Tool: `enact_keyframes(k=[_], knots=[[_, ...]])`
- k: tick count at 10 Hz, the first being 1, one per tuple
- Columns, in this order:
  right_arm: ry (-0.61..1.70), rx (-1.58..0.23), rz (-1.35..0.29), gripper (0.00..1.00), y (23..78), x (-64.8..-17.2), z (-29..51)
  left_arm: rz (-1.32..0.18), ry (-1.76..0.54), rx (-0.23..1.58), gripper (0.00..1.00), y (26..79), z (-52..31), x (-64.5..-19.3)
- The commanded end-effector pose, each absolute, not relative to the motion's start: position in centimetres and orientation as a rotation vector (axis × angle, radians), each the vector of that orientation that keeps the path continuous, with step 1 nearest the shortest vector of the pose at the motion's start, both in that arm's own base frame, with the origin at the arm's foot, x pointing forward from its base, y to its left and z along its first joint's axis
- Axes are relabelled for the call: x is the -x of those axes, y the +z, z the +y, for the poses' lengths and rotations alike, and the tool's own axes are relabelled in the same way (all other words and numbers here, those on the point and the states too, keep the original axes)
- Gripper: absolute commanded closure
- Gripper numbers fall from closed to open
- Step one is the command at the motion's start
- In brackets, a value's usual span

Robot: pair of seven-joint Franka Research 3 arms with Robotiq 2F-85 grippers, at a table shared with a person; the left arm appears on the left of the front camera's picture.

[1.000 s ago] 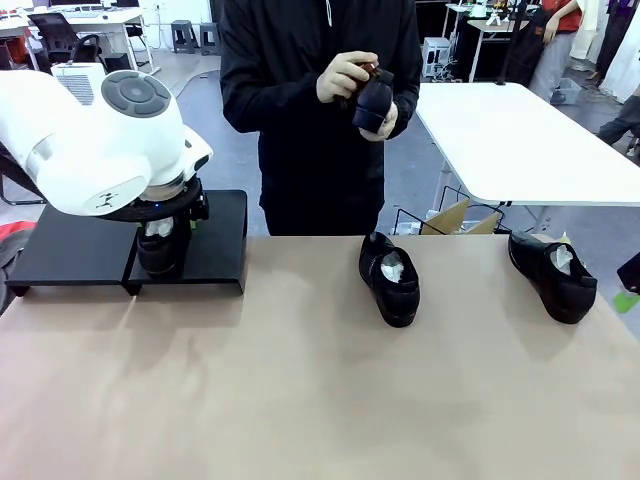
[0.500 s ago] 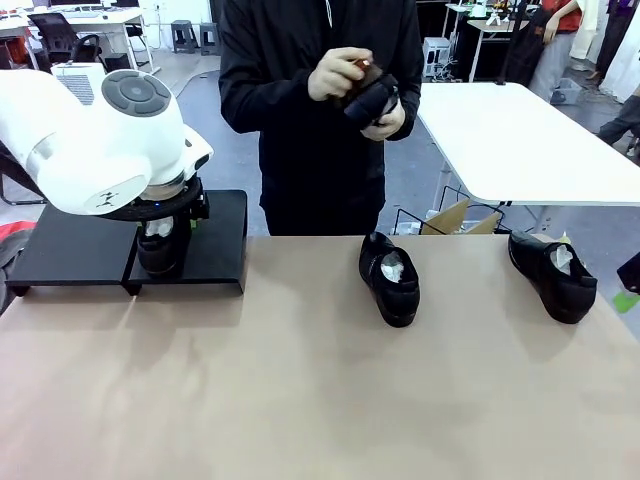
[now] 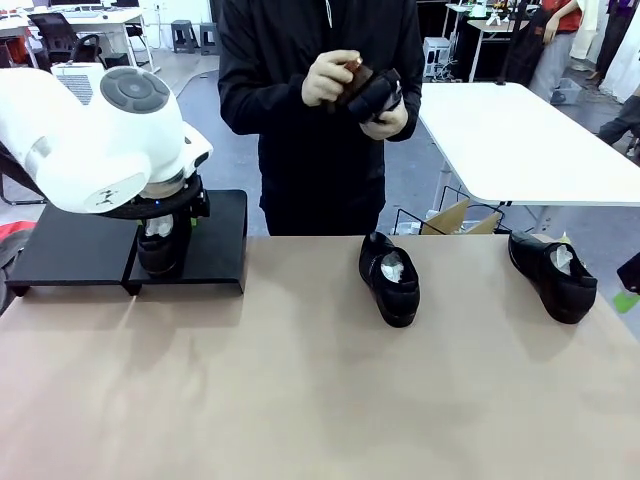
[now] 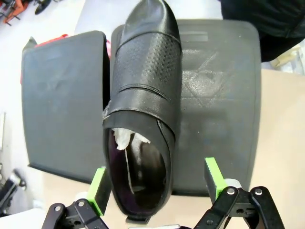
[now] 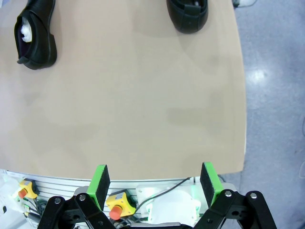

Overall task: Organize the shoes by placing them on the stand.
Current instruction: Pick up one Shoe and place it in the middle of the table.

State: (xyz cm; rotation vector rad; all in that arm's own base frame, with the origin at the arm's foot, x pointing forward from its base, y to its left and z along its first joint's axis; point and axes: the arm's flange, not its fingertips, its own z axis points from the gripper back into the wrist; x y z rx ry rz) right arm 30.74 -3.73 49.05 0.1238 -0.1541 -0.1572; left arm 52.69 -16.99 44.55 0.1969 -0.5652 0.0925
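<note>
One glossy black shoe with white paper inside rests on the right section of the matte-black stand, beside the seam. My left gripper is open over its heel, the green pads either side. From the front, that shoe sits under my left wrist on the stand. A second shoe lies mid-table and a third at the right. The person holds the fourth shoe at chest height. My right gripper is open and holds nothing, with two shoes far ahead.
The person's other hand presses a small reddish-brown brush against the held shoe. The tan tabletop is bare in front. A white table stands behind at the right. The table's near edge and a box with red buttons lie under my right gripper.
The person's hands have turned the held shoe and moved the brush up and to the left. Both arms and the three shoes on the table and stand have stayed put.
</note>
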Motion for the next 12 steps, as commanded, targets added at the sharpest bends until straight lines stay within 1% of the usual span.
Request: enact_keyframes(k=[1, 2, 4, 6, 7, 8, 10, 11, 12], knots=[[-0.156, -0.123, -0.158, 0.00, 49.1, -30.7, -3.8, -0.591, 0.130, -0.174, 0.00, 51.0, -15.8, -48.2], [-0.156, -0.123, -0.158, 0.00, 49.1, -30.7, -3.8, -0.508, 0.149, -0.186, 0.00, 52.5, -15.7, -46.7], [-0.156, -0.123, -0.158, 0.00, 49.1, -30.7, -3.8, -0.430, 0.017, -0.097, 0.00, 53.8, -16.4, -44.0], [-0.156, -0.123, -0.158, 0.00, 49.1, -30.7, -3.8, -0.221, -0.242, 0.039, 0.00, 52.9, -17.8, -42.6], [-0.156, -0.123, -0.158, 0.00, 49.1, -30.7, -3.8, -0.131, -0.323, 0.092, 0.00, 52.1, -18.0, -42.0], [-0.156, -0.123, -0.158, 0.00, 49.1, -30.7, -3.8, -0.105, -0.310, 0.096, 0.00, 51.3, -17.7, -41.6], [-0.156, -0.123, -0.158, 0.00, 49.1, -30.7, -3.8, -0.175, -0.139, 0.065, 0.00, 50.1, -15.8, -42.4], [-0.157, -0.124, -0.154, 0.00, 49.0, -30.7, -3.7, -0.132, -0.290, 0.125, 0.00, 50.4, -19.1, -41.3], [-0.082, -0.073, -0.106, 0.00, 47.9, -31.8, -2.0, -0.132, -0.290, 0.125, 0.00, 50.4, -19.1, -41.3]])
